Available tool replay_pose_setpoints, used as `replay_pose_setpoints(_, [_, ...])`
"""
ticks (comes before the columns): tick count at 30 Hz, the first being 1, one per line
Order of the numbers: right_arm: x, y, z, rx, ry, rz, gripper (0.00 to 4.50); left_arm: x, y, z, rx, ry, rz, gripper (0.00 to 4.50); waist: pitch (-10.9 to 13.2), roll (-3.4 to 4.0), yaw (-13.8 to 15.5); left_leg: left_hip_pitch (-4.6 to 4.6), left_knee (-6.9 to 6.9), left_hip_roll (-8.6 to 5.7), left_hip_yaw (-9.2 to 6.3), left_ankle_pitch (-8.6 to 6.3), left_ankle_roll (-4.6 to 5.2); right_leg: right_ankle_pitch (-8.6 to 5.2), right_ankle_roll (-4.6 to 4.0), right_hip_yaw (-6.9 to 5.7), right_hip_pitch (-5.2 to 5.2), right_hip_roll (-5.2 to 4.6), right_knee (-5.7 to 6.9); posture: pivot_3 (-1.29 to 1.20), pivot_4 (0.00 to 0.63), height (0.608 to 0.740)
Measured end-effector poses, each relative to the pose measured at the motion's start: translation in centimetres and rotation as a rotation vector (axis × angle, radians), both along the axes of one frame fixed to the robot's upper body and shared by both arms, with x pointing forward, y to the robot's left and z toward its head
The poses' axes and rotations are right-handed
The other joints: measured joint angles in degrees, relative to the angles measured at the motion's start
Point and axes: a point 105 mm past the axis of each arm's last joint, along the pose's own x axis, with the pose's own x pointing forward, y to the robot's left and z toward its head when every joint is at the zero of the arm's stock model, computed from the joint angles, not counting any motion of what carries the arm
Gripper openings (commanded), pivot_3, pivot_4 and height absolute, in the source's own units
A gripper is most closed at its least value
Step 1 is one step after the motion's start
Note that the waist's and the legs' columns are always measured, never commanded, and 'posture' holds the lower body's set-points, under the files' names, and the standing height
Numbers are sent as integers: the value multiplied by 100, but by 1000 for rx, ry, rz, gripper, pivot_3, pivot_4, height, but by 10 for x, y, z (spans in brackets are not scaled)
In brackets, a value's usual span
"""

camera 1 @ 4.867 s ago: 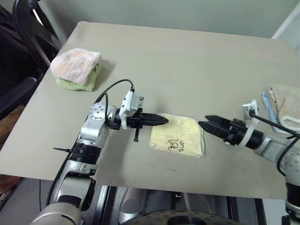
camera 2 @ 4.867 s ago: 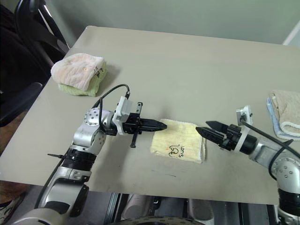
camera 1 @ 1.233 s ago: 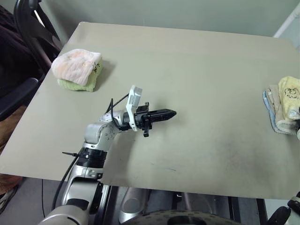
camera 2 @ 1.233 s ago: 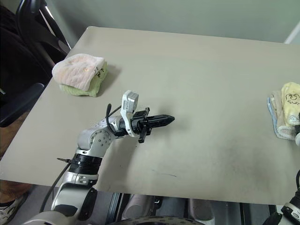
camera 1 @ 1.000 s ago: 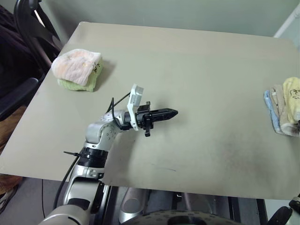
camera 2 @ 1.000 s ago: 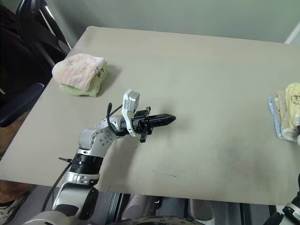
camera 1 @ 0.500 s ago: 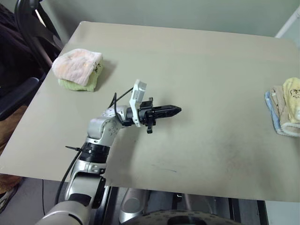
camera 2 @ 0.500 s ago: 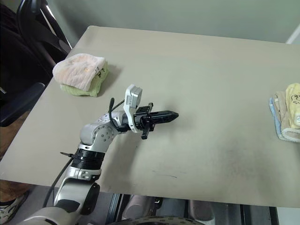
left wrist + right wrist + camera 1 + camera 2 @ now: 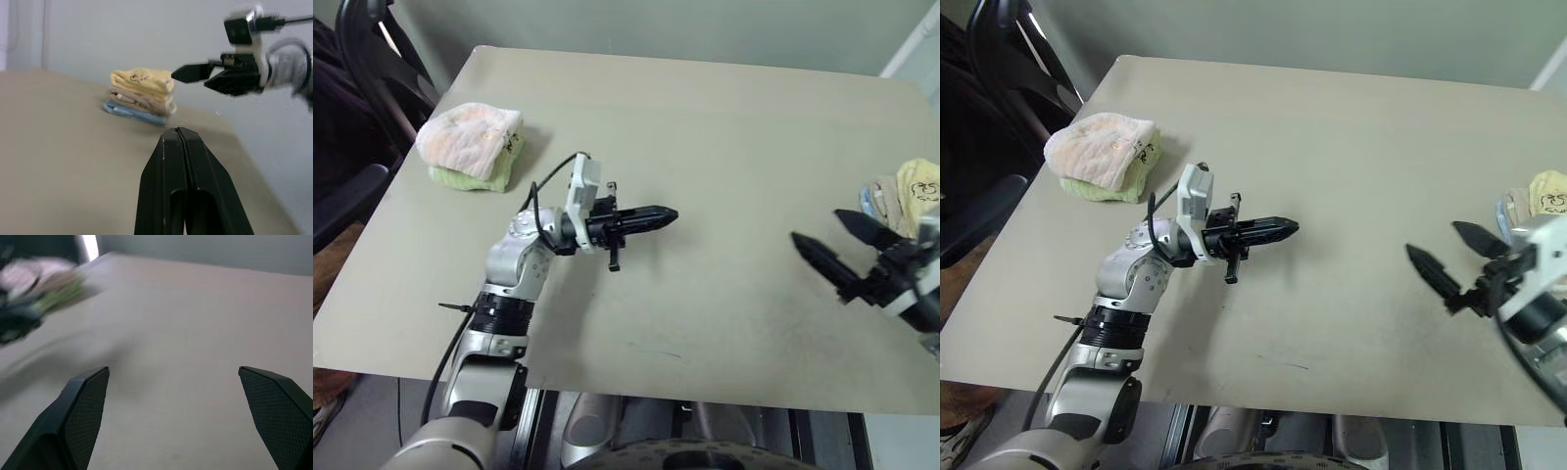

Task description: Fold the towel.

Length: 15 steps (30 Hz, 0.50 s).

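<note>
Pale yellow towel (image 9: pixel 143 81), folded small with its dark print up, topping a stack at the far right edge of the table (image 9: pixel 705 127); beneath it a beige folded towel (image 9: pixel 142 99) and a strip of blue cloth (image 9: pixel 131 112). Right gripper (image 9: pixel 829 241) hovering over the table just left of that stack and apart from it, black fingers (image 9: pixel 822 264) spread wide and empty, pointing left across the bare tabletop. Left gripper (image 9: pixel 668 215) poised over the middle of the table, pointing right; fingers (image 9: pixel 185 186) pressed together along their length in the left wrist view, nothing between them. Near the far left corner, a pink-and-white folded towel (image 9: pixel 468 138) resting on a green one (image 9: pixel 462 179), well apart from both grippers. A dark chair (image 9: pixel 367 59) beyond the table's left edge. Between the two grippers, open tabletop.
</note>
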Motion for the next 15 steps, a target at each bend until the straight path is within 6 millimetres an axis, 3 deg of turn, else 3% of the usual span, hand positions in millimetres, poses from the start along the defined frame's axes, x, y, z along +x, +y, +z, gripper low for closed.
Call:
replay_pose_setpoints(5, [10,11,-15,-46,6,92,4500,-10,20,-20,95,-28,-14,2713,0,2,9,-7,1,0,0,20,-8,5,-3,0,-6,0,0,0,150,733])
replay_pose_setpoints(10, [14,20,-24,-90,9,179,4500,-14,30,-25,124,-20,-30,4481,0,1,37,-10,1,0,-1,16,-18,26,-46,0,-6,-1,-1,0,150,733])
replay_pose_setpoints(15, [13,18,-32,-126,32,215,4500,-18,36,-31,136,2,-18,4481,0,1,34,-10,0,2,-1,9,-24,19,-51,-2,-7,-1,-1,0,150,733])
